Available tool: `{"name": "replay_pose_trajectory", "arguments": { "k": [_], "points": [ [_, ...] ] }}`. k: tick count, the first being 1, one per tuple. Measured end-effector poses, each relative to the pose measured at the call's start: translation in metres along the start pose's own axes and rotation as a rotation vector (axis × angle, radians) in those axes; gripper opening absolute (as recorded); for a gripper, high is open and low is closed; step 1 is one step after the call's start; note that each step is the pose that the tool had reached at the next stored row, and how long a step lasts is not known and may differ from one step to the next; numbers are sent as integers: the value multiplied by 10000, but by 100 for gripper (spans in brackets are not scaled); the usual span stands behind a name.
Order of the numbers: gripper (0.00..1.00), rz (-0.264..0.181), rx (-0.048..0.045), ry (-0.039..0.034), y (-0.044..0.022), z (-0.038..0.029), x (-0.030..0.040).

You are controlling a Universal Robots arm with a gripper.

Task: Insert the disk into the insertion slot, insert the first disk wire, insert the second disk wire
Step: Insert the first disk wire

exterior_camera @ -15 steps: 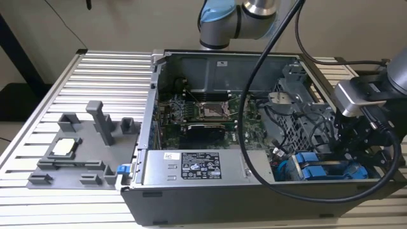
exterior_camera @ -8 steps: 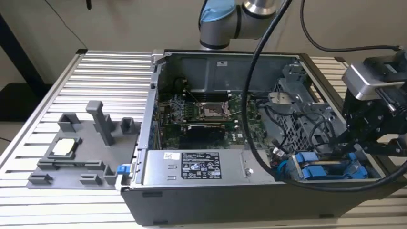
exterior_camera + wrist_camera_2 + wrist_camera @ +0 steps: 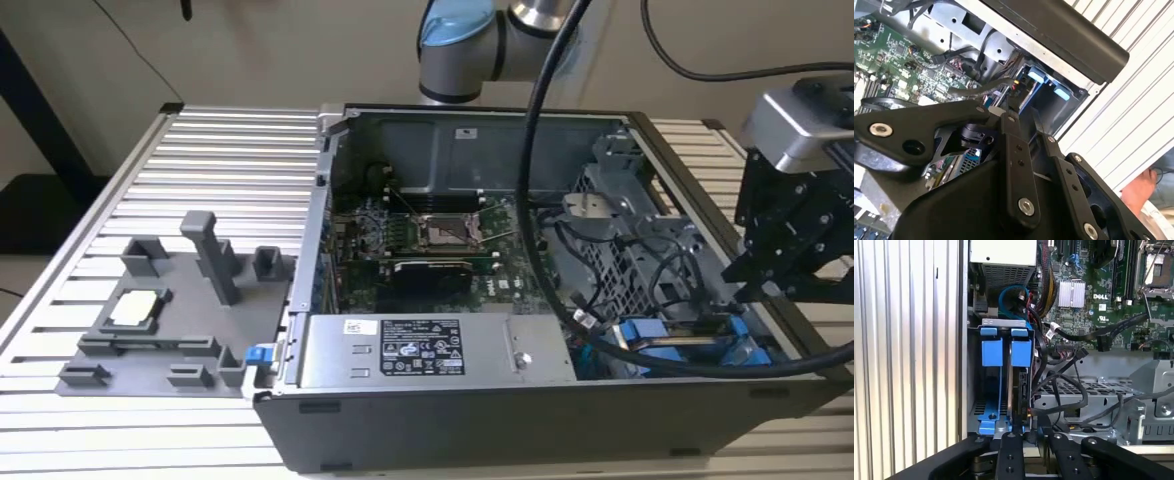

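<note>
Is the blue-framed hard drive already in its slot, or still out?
In: in the first wrist view the hard drive stands inside the grey cage's slot, its blue tab level with the neighbouring carrier.

Open PC case (image 3: 534, 420) sits on a slatted table (image 3: 227, 150). Green motherboard (image 3: 1089, 285) lies beyond the claw (image 3: 1031, 432), with a silver heatsink (image 3: 1072, 293) on it. PSU box (image 3: 427, 350) is near the claw, inside the case. Grey fixture tray (image 3: 174, 300) is well apart from it, outside the case. A person's hand (image 3: 1141, 192) shows behind the claw.
</note>
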State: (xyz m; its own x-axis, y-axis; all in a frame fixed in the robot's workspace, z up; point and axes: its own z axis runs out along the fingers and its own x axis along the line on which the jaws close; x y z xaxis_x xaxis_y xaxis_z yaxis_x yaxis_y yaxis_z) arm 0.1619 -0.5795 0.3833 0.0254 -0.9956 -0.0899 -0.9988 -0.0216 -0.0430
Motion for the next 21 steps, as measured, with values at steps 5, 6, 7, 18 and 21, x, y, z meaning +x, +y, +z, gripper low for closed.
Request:
{"name": "replay_pose_trajectory", "arguments": {
  "k": [5,6,7,18,21],
  "points": [
    [27,0,0,5,0,-4,-9],
    [27,0,0,7,-1,-4,-24],
    [27,0,0,3,-1,0,-47],
    [27,0,-1,3,-10,37,-439],
    [27,0,0,4,-12,46,-550]
  ]
}}
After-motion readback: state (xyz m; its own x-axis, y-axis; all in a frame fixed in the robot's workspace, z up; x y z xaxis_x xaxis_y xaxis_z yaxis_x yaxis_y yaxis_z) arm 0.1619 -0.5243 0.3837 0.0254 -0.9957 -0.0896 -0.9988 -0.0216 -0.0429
